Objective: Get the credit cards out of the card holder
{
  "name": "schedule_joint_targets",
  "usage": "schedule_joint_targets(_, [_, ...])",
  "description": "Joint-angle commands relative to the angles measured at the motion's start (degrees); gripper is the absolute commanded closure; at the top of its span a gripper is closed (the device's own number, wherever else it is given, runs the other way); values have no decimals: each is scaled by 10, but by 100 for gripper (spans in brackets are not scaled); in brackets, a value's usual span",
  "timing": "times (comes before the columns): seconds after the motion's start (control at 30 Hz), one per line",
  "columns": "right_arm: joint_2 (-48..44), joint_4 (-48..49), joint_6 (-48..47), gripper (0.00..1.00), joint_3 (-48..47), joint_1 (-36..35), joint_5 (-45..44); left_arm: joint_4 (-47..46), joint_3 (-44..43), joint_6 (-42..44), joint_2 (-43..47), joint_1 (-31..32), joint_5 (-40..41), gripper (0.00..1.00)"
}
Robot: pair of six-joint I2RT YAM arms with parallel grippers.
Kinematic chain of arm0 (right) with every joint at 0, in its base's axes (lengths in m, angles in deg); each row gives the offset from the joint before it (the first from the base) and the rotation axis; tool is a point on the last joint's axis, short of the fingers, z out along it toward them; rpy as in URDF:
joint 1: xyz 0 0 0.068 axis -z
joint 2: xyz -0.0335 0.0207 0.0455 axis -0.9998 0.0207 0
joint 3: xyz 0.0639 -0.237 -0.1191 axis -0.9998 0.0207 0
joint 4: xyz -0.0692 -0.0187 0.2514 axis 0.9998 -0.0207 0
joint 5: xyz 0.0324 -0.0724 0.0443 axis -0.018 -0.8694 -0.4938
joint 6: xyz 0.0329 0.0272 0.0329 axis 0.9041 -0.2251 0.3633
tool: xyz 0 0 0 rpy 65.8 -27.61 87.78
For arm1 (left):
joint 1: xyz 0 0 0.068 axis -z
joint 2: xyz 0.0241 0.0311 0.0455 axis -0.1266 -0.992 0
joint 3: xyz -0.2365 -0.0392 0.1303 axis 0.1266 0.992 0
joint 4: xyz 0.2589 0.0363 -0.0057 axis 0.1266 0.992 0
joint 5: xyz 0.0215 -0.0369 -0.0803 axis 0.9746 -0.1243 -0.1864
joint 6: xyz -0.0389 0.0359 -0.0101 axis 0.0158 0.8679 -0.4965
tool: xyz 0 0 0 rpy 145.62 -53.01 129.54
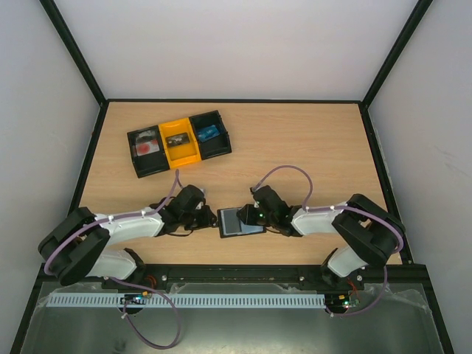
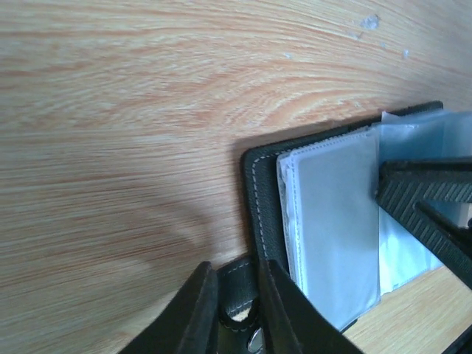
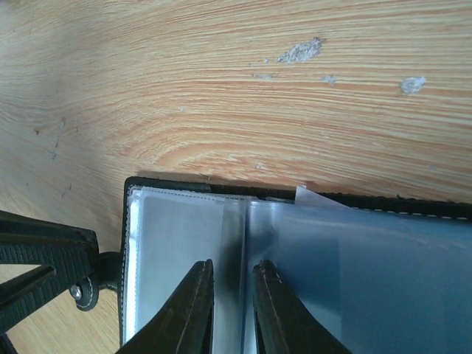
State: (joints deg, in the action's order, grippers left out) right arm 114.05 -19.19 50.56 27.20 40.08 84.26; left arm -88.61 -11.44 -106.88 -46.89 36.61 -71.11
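Top external view has the small black folding card holder lying open on the light wooden table, near its front edge, between the two arms and well apart from the black-and-yellow three-compartment tray at the far left. On the left wrist view, the left gripper is closing on the holder's short black tab, which shows in the narrow gap between its jaws, so that arm looks about to anchor the card holder. On the right wrist view, the right gripper sits on the clear plastic pocket leaves near the fold, its jaws almost together. Whether they pinch a leaf or a card edge, or only press down, cannot be told. A pale blue rectangle shows through the right-hand pocket and is probably one of the thin plastic credit cards; none lies loose on the wood, so all seem to be inside the pockets. The step in hand appears to be bracing the holder and getting a first hold on a card. Next, the right fingers need a card's exposed edge rather than the slippery film, and a pull along the pocket's opening while the left grip keeps the holder from sliding.
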Motion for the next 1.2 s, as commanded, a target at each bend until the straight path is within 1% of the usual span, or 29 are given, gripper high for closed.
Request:
schedule_joint_targets(0.0, [16, -44, -13, 82, 2, -14, -22, -8, 12, 6, 11, -8, -7, 85])
schedule_joint_targets(0.13, [11, -68, -18, 82, -8, -20, -41, -19, 18, 8, 14, -13, -15, 94])
schedule_joint_targets(0.23, [9, -85, -24, 82, -11, -30, -57, -20, 20, 11, 16, -19, -14, 97])
schedule_joint_targets(0.43, [18, -103, -32, 83, -21, -39, -64, -15, 23, 17, 31, -32, -12, 97])
schedule_joint_targets(0.67, [24, -114, -33, 83, -47, -57, -56, -22, 24, 21, 38, -40, -28, 97])
schedule_joint_targets(0.87, [20, -150, -6, 83, -64, -61, -91, -23, 28, 18, 34, -40, -30, 97])
schedule_joint_targets(1.07, [27, -174, -7, 83, -67, -62, -121, -23, 34, 18, 34, -41, -25, 97])
schedule_joint_targets(1.1, [29, -172, -7, 84, -65, -62, -121, -23, 33, 18, 32, -41, -26, 97])
schedule_joint_targets(1.17, [34, -168, -9, 88, -61, -62, -121, -22, 34, 19, 32, -42, -26, 97])
